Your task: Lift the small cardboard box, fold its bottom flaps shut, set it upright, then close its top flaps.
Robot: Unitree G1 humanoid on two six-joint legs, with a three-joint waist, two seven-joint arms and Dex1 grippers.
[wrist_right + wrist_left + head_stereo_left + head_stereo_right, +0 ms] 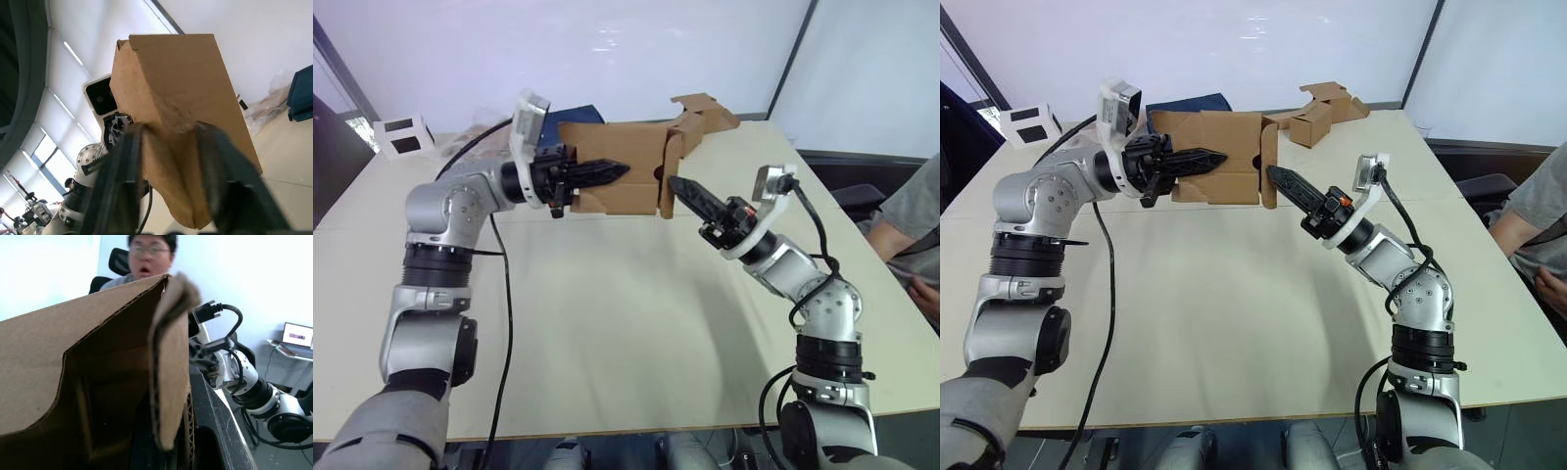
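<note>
Head view: small cardboard box (pixel 612 166) held above table (pixel 607 323); my left gripper (pixel 597 174) pinching its wall; right gripper (pixel 685 192) fingers spread around end flap (pixel 176 191); hard push may twist box loose.

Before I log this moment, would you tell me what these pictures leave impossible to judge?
- Head views: the far end of the small cardboard box and its flaps there are hidden by its own walls.
- Left wrist view: the left gripper is hidden by cardboard.
- Right wrist view: the right gripper is blurred; whether both fingers press the flap is unclear.
</note>
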